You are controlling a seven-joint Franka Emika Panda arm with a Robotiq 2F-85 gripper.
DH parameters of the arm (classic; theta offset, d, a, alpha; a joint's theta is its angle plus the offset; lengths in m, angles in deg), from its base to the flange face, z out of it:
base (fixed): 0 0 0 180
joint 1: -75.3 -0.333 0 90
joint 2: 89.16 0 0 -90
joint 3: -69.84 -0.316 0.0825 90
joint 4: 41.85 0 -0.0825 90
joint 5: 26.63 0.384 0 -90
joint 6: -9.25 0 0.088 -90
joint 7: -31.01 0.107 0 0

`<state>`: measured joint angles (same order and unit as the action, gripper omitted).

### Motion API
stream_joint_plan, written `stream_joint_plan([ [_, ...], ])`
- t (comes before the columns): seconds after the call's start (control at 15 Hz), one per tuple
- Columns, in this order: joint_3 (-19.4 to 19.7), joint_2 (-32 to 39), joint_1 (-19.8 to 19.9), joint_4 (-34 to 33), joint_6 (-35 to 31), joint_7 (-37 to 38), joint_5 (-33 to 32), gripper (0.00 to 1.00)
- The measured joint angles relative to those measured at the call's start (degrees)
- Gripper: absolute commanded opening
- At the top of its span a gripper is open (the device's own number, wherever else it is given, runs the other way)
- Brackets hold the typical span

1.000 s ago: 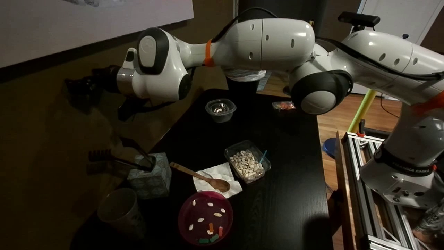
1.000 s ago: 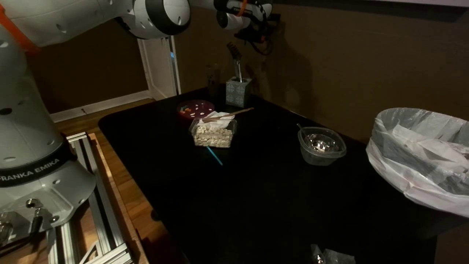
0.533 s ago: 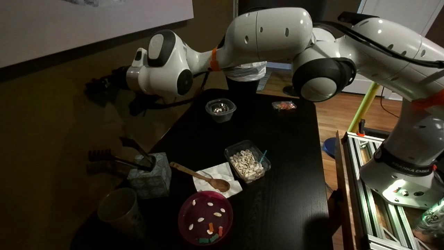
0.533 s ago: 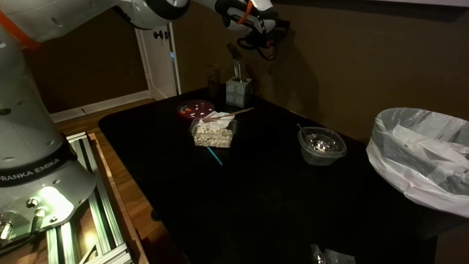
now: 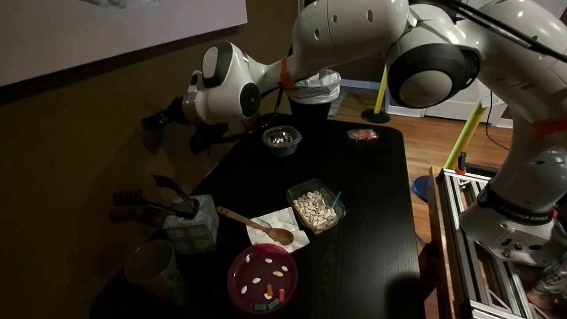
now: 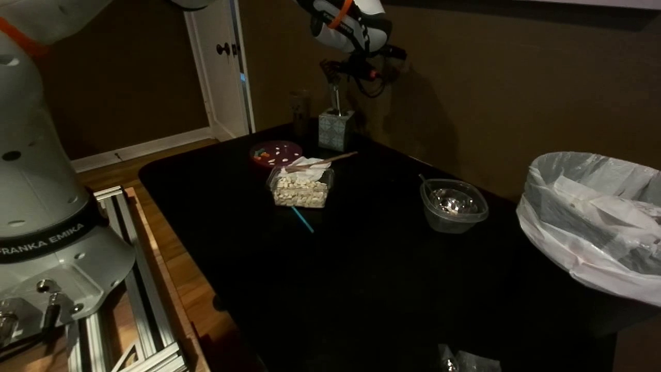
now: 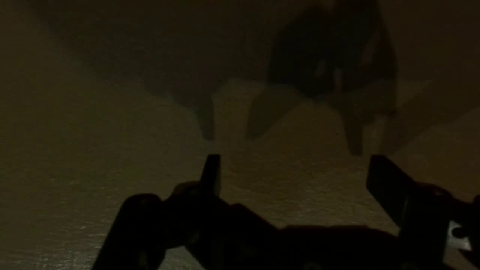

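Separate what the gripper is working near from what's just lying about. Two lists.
Nearest the gripper, which is open and empty:
brown wall
apparently, toothed black utensil and flat-headed black utensil in patterned box

Lying about:
wooden spoon on white napkin
purple plate with seeds, candies
plastic seed container
blue stick
clear tub
clear packet
cup
lined trash bin
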<state>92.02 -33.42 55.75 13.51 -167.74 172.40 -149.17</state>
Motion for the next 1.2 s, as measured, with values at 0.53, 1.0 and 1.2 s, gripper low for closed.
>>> stream_joint_plan([
  [0.53,-2.0,-3.3,-0.7,3.0,0.3,4.1,-6.8,1.00],
  [1.0,-21.3,-1.9,10.0,-8.3,-2.5,1.7,-22.1,1.00],
  [1.2,-28.7,0.7,14.4,-13.2,-7.6,-6.7,-21.8,1.00],
])
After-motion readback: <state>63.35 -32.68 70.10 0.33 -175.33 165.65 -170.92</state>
